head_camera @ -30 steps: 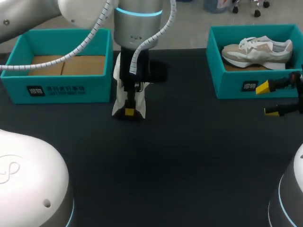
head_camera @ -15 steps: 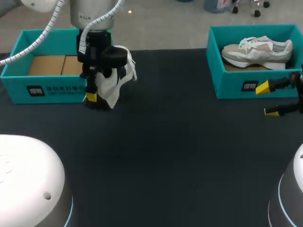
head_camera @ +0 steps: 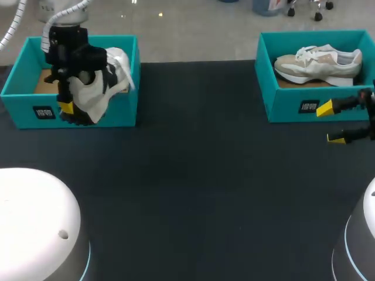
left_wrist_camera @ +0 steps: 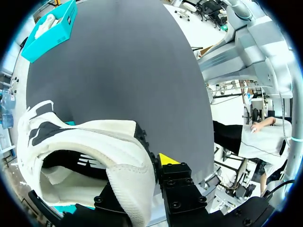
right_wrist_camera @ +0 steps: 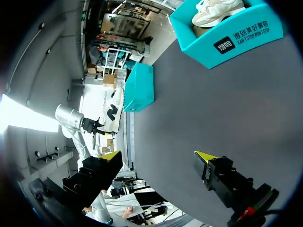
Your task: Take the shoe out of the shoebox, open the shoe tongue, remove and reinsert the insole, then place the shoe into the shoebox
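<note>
- left gripper (head_camera: 70,110): clamped on the white shoe (head_camera: 98,86) at the rim of its opening.
- the shoe hangs tilted over the front wall of the left shoebox (head_camera: 120,114); the box floor lies just behind and below.
- right gripper (head_camera: 331,123): fingers spread, holding nothing, well apart.

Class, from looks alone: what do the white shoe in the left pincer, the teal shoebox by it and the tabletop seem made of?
White shoe: probably leather or synthetic, matte white panels with stitched seams, soft textile lining inside.
Teal shoebox: likely printed cardboard, thin flat walls, brown board floor.
Tabletop: dark matte surface without glare; material unclear.
</note>
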Controlling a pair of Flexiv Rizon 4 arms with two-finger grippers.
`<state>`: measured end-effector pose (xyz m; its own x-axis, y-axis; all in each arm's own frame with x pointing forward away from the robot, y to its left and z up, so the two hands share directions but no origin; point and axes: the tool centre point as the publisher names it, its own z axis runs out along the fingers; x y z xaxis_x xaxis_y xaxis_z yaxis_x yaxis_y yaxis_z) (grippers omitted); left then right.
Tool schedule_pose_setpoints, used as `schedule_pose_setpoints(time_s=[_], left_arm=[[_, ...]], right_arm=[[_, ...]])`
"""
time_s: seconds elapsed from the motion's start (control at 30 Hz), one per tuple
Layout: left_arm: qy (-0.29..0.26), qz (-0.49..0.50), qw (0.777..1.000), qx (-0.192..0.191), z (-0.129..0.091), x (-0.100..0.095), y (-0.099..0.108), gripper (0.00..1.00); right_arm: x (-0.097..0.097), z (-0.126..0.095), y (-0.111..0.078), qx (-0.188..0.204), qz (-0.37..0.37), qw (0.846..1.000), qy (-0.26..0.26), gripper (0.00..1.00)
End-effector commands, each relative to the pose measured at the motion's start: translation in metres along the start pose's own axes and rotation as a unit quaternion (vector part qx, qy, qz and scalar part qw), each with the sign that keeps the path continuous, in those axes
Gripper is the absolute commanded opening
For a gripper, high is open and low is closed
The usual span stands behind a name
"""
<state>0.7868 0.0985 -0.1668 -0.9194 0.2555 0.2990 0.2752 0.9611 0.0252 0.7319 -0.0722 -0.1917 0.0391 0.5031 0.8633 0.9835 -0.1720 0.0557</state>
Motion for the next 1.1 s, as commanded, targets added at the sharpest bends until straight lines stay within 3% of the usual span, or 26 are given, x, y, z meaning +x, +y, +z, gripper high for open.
schedule_pose_setpoints(time_s=[0.03,0.23,0.8,0.93,1.1], left_arm=[[0.0,-0.001,1.0,0.019,-0.009,0.0,0.037,0.0],[0.007,-0.026,0.999,0.04,-0.009,-0.006,0.063,0.0],[0.007,-0.026,0.999,0.04,-0.009,-0.006,0.063,0.0],[0.005,0.009,1.0,-0.007,-0.01,-0.01,0.063,0.0],[-0.012,-0.003,0.999,-0.043,-0.007,-0.03,0.088,0.0]], right_arm=[[0.0,0.0,-0.001,0.0,0.0,1.0,-0.002,1.0],[0.0,0.0,-0.001,0.0,0.0,1.0,-0.002,1.0],[0.0,0.0,-0.001,0.0,0.0,1.0,-0.002,1.0],[0.0,0.0,-0.001,0.0,0.0,1.0,-0.002,1.0],[0.0,0.0,-0.001,0.0,0.0,1.0,-0.002,1.0]])
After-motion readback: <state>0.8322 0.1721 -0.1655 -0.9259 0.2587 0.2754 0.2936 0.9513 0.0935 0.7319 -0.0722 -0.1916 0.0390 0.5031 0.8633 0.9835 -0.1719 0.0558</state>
